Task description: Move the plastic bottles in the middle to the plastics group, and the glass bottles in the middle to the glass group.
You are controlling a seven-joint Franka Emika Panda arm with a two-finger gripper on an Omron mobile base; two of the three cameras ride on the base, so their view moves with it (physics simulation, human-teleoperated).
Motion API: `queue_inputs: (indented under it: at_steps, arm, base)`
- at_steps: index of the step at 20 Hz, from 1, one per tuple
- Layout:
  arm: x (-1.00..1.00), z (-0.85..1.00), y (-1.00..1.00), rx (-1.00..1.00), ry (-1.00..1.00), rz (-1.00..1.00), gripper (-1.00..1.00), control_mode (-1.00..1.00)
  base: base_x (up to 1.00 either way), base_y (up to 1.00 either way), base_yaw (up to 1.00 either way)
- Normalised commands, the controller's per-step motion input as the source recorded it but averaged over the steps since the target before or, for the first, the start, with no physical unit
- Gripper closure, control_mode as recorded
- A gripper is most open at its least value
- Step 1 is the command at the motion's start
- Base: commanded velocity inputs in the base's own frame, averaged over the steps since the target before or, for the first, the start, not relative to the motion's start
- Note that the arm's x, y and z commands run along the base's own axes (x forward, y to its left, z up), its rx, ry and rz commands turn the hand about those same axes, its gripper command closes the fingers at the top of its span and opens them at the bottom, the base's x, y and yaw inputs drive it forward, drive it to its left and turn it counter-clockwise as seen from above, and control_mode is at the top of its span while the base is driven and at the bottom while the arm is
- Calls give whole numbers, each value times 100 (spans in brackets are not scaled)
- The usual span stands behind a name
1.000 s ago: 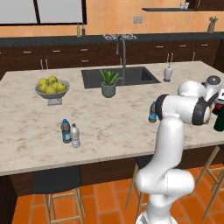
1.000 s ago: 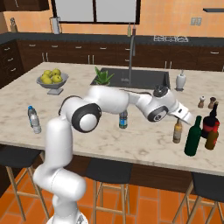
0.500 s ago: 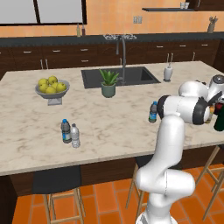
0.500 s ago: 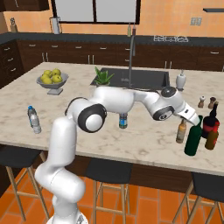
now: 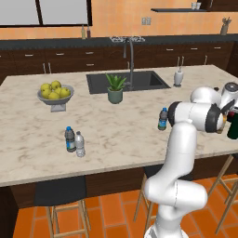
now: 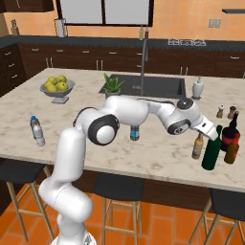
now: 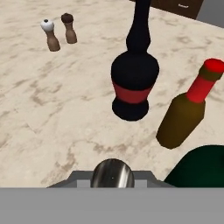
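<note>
The slim amber bottle (image 6: pixel 197 146) stands upright on the counter just left of the dark green bottle (image 6: pixel 211 149). My gripper (image 6: pixel 207 136) hovers right by the amber bottle's neck. The fingers are hidden, so I cannot tell whether they hold it. In the hand view a round silvery cap (image 7: pixel 112 173) sits at the bottom centre, and the green bottle (image 7: pixel 201 169) is at the lower right. The black red-banded glass bottle (image 7: pixel 134 81) stands just ahead. The clear blue-capped water bottle (image 5: pixel 162 119) is mid-counter. The plastics pair (image 5: pixel 74 141) stands far left.
An olive-brown bottle with a red cap (image 7: pixel 186 114) stands beside the black one. Salt and pepper shakers (image 7: pixel 59 34) are farther back. A fruit bowl (image 5: pixel 55 95), a potted plant (image 5: pixel 115 89), the sink (image 5: pixel 128 82) and a soap dispenser (image 5: pixel 178 77) lie behind. The counter edge is near.
The hand has shifted slightly to the right, toward the glass bottles, and dipped a little. The amber bottle has barely moved.
</note>
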Motion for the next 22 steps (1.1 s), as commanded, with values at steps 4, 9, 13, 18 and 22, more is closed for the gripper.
queue_inputs:
  at_steps: [4, 9, 13, 18, 22]
  arm:
    - [8, -10, 0, 0, -2, -1, 100, -100]
    - [23, 0, 0, 0, -4, -3, 100, -100]
    - [29, -5, 0, 0, -6, -3, 100, -100]
    - [3, -18, -3, 0, 0, -1, 100, -100]
    - [0, 0, -18, 0, 0, 0, 100, -100]
  base:
    - [0, 0, 0]
    - [0, 0, 0]
    - [0, 0, 0]
    - [0, 0, 0]
    - [0, 0, 0]
